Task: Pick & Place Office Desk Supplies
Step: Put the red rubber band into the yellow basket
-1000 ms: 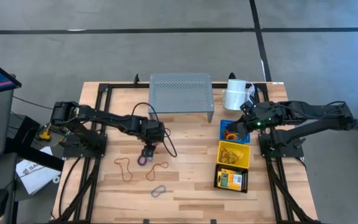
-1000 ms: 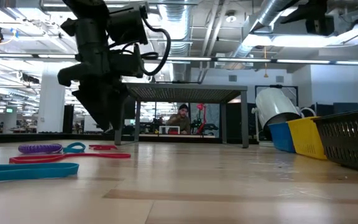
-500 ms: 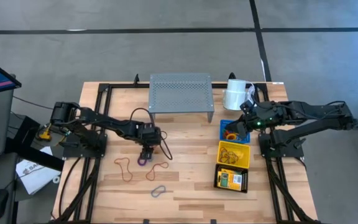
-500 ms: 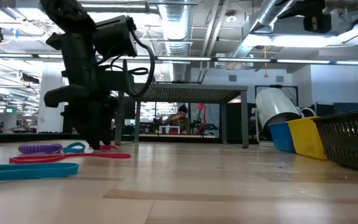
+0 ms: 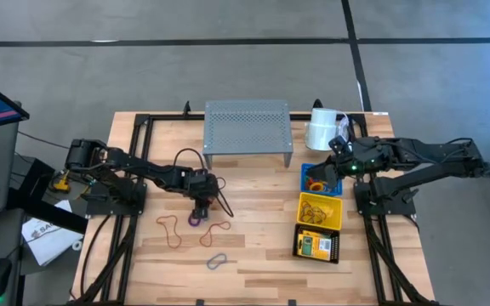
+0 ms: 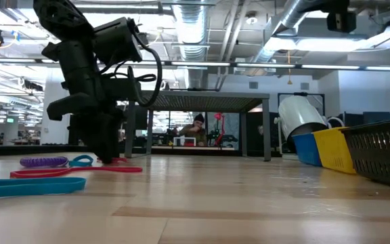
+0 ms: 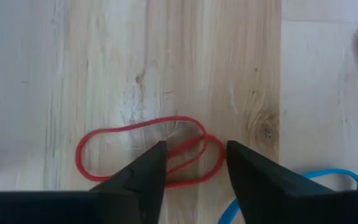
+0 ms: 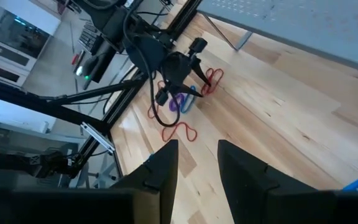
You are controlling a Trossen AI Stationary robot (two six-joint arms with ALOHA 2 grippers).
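Red loop [image 7: 148, 152] lies flat on the counter [image 5: 253, 255], between the spread fingers of the left tool [image 7: 194, 165], not yet pinched; several loops remain loose, some already in the yellow basket [image 5: 321, 210]. Left tool now lower, narrower than before. Right tool [image 8: 197, 165], spread, over the blue basket [image 5: 310, 172].

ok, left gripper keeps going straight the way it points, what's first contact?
Likely the red loop on the wooden table: the left gripper points down at it, open fingers either side of its doubled strands. Remaining gap unclear.
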